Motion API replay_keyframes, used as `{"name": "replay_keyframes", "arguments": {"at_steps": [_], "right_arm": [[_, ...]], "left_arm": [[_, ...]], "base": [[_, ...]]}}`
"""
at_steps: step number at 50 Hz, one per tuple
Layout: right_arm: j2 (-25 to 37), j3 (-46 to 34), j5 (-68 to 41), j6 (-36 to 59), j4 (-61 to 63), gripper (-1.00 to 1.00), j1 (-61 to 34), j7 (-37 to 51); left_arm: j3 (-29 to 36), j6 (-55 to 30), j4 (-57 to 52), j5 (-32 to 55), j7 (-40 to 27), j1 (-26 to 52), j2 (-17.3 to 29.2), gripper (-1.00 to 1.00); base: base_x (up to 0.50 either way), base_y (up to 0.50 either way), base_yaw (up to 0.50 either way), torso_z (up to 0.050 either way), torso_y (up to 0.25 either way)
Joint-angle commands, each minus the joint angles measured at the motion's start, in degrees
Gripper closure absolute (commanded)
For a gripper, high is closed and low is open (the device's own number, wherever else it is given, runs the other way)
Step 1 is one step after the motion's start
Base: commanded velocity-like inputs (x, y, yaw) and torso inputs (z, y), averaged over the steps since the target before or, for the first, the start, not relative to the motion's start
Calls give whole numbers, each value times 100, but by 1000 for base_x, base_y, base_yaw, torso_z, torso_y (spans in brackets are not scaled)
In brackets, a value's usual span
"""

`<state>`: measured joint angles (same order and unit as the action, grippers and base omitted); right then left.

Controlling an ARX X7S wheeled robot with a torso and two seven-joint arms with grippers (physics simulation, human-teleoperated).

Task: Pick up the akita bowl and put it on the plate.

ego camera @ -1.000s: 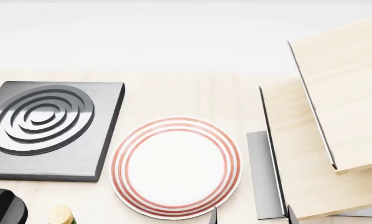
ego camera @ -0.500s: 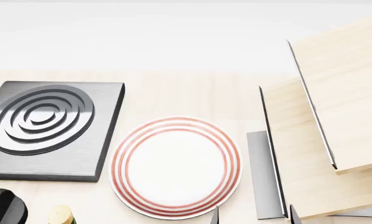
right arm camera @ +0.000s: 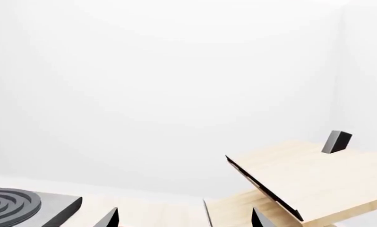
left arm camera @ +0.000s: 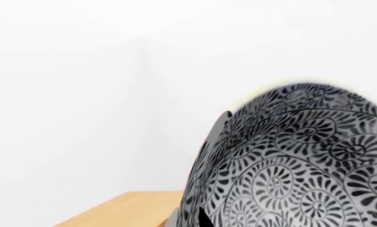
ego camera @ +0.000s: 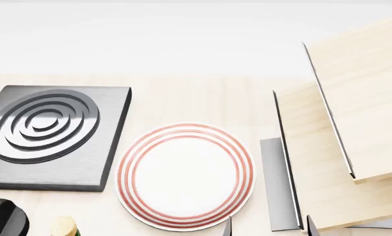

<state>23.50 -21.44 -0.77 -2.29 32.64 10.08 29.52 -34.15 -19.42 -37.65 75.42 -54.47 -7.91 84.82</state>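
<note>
Akita bowl (left arm camera: 302, 161) fills left wrist cam, tilted, grip unclear; right gripper (right arm camera: 182, 220) looks open & empty; could slip or miss the plate (ego camera: 184, 176) if released early

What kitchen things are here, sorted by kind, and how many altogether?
Bowls: 1, the akita bowl, seen only in the left wrist view
Plates: 1, the plate with red rings
Stoves: 1, the dark grey stove
Wooden cabinets: 1, the wooden cabinet
Bottles: 1, the corked bottle
Total: at least 5
</note>
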Motion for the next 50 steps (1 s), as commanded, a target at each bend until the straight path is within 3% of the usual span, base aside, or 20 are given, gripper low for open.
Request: {"name": "replay_keyframes", "arguments": {"at_steps": [1,4,5,7,29,50], "right_arm": [[21,-20,1,-13,-8,-100,1,8],[34,1,-21,-12,15,-100,6,16],[25,-10,-19,-33,-24,-100,-8,14],[18,-27,-16,-9,-28,-100,-17,12],[49,-51,-39,-31,-30,-100,-22,29],[83,-59,-53,-44,-10,-100,-10,60]], "left_arm": [[2206,-2511,-814,-2792,2936,3248,-2921,100],[2235,-5089,-575,-5370,5514,5826,-5499,100],[2180,-5949,-420,-6229,5998,6685,-5985,100],[2255,-5983,-302,-7545,5932,7102,-6066,100],[3044,-5893,235,-7555,5536,7864,-6716,100],[3474,-5717,702,-7637,5331,8353,-6790,100]], "base": [[0,0,0,0,0],[0,0,0,0,0],[0,0,0,0,0],[0,0,0,0,0],[0,0,0,0,0],[0,0,0,0,0]]}}
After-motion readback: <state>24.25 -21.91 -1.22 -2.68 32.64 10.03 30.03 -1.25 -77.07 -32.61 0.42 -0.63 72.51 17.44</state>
